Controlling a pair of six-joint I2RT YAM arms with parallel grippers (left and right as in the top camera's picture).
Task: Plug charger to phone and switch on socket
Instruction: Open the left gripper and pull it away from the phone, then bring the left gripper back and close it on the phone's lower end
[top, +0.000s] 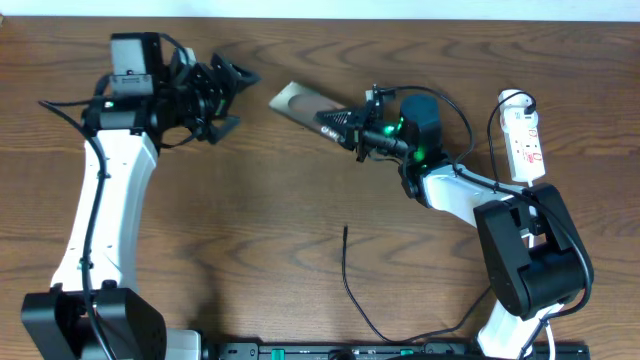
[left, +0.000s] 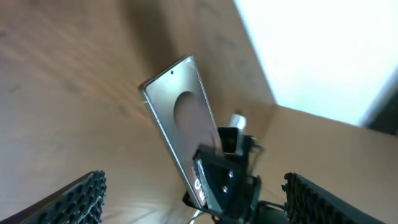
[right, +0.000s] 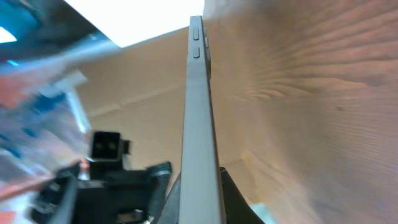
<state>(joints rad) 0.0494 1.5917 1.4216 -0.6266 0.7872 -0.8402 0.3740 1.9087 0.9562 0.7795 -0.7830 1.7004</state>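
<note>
The phone (top: 298, 102) is held tilted above the back middle of the table, a flat slab with a large circle on its face. My right gripper (top: 337, 122) is shut on its right end. The right wrist view shows the phone (right: 199, 112) edge-on between the fingers (right: 200, 198). My left gripper (top: 240, 98) is open and empty to the left of the phone, apart from it. The left wrist view shows the phone (left: 180, 118) beyond the spread fingers (left: 196, 205). The charger (top: 352, 290), a thin black cable, lies near the front with its plug tip pointing away. The socket (top: 525, 140) lies at the far right.
A black cable loops beside the strip. The right arm's base (top: 530, 260) stands at the front right and the left arm's base (top: 95, 325) at the front left. A white wall edge runs along the back of the table.
</note>
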